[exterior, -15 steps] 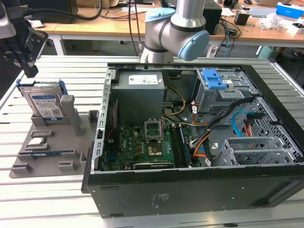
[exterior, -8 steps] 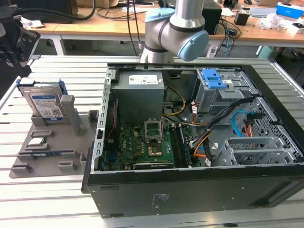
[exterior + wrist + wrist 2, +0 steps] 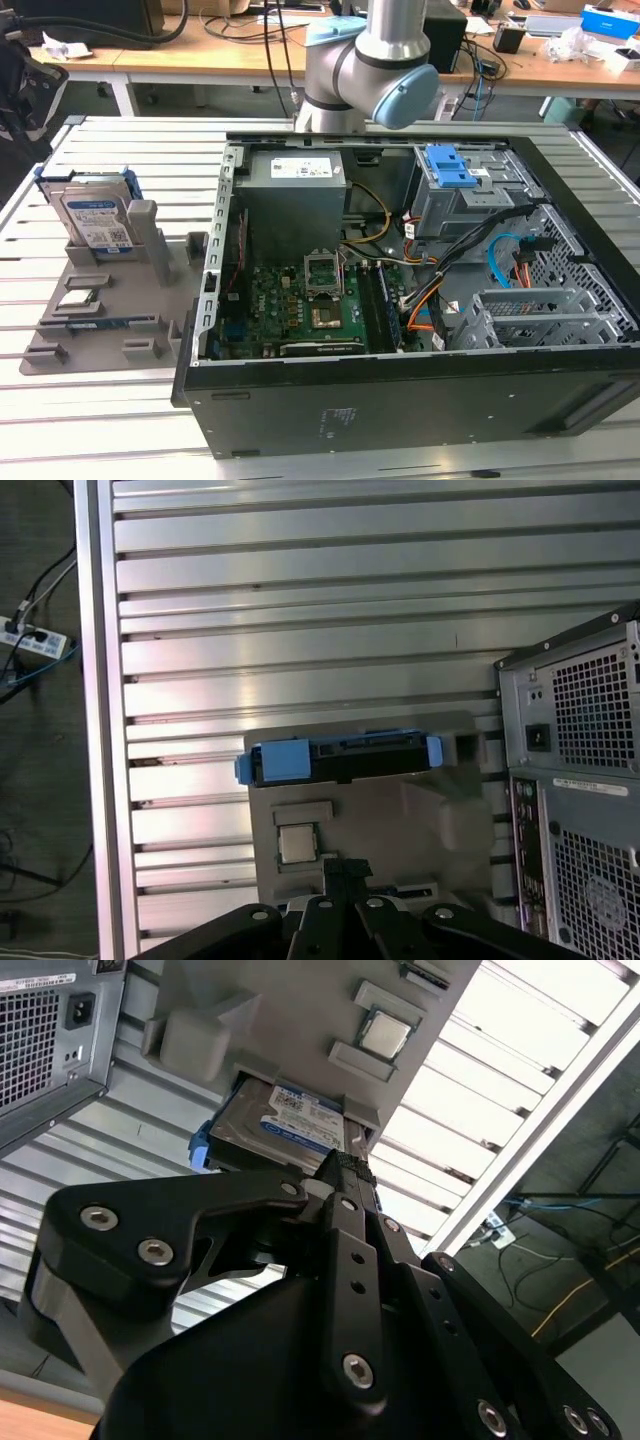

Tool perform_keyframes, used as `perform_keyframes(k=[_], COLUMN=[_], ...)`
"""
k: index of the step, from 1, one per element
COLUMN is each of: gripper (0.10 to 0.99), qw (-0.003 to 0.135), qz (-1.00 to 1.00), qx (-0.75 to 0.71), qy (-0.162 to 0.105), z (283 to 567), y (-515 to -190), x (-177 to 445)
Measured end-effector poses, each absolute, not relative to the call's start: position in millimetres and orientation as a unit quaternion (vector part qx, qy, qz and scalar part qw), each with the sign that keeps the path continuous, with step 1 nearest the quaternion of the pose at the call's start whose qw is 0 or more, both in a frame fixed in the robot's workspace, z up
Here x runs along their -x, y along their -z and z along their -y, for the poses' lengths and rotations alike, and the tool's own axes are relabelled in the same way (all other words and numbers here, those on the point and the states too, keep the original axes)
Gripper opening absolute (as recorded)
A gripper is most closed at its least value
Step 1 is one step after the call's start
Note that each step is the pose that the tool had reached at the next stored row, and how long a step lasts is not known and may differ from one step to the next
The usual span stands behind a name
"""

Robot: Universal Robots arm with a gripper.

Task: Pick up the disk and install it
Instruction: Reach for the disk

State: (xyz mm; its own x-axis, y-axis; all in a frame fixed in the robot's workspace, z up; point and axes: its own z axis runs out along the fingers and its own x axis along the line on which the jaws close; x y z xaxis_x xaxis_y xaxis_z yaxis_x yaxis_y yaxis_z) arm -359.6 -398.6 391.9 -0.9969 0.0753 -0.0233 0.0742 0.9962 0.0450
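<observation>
On the slatted table [image 3: 300,600], the disk [image 3: 340,758] stands on edge ahead of the empty, pressed-together claw [image 3: 345,864], long axis crosswise.

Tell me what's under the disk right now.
The disk stands on edge in a slot of the grey holder, which lies on the slatted table. The holder's walls cover its lower edge, so what it rests on inside cannot be seen.
</observation>
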Motion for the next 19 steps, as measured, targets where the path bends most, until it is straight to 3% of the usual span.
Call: perform_keyframes(k=[19], gripper=[0.106], qw=[0.012], qz=[-0.999], qx=[-0.037], qy=[-0.022], z=[399], y=[-392], x=[396])
